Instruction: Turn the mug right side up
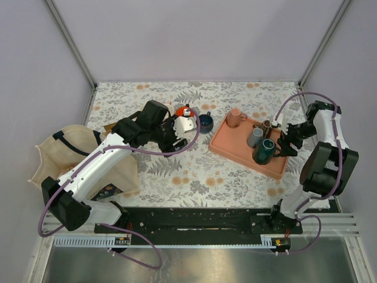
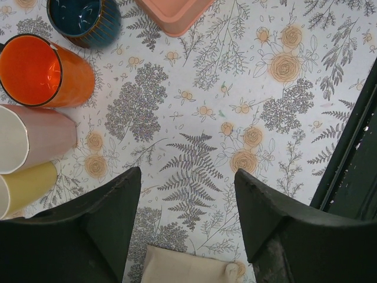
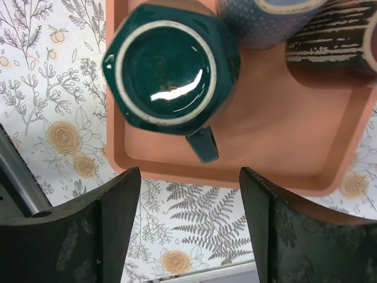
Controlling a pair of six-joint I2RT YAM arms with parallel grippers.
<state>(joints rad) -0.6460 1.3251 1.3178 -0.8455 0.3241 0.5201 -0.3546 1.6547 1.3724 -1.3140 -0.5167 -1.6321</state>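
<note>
The salmon-pink rectangular tray (image 1: 230, 144) sits right of centre on the floral-patterned table (image 1: 177, 171). A sideways shove on its load could slide it. On the tray, the dark green six-sided ceramic mug (image 3: 171, 65) stands base-up. It is close beside a grey-blue dotted mug (image 3: 265, 23) and a dark wood-grain cup (image 3: 330, 41), so a wide grasp may topple those neighbours. Its stubby handle (image 3: 203, 144) could catch a finger and twist the mug loose mid-flip. The right gripper (image 3: 189, 177) hangs open and empty over the tray's right edge. The mug lies just left of its fingertips, with the handle pointing between them. The left gripper (image 2: 187, 177), well to the left, is open too and holds nothing.
</note>
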